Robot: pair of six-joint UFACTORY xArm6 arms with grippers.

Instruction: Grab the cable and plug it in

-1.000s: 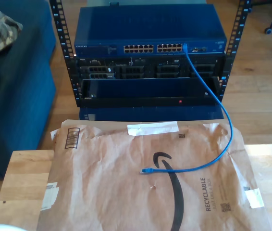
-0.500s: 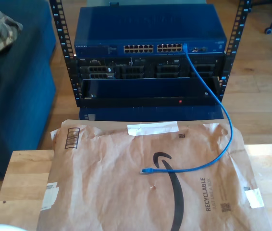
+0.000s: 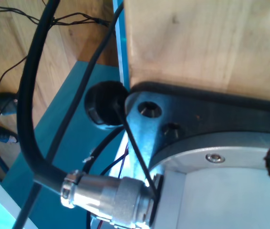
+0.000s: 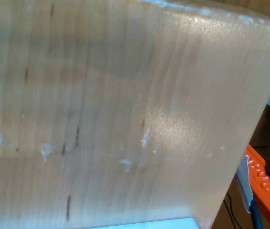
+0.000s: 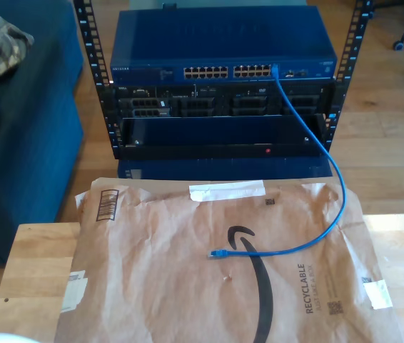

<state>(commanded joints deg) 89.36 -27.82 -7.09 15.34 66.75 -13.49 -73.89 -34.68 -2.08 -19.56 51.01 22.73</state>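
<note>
The cable (image 5: 309,243) is thin and bright blue. One end is plugged into a port (image 5: 275,71) at the exterior view's right end of the blue network switch (image 5: 223,43). From there it hangs down and curves onto a brown paper mailer (image 5: 159,271), where its free plug (image 5: 218,253) lies loose near the middle. The first wrist view looks at a metal arm base (image 3: 211,138) under a wooden edge (image 3: 202,43). In the second wrist view a bare wooden surface (image 4: 116,119) is seen close up.
The switch sits in a black rack (image 5: 116,128) above other units, beyond the wooden table (image 5: 31,271). A blue couch (image 5: 16,128) stands at the exterior view's left. A thick black cable (image 3: 30,119) with a metal connector (image 3: 111,195) runs by the arm base. An orange part (image 4: 264,181) lies past the wood.
</note>
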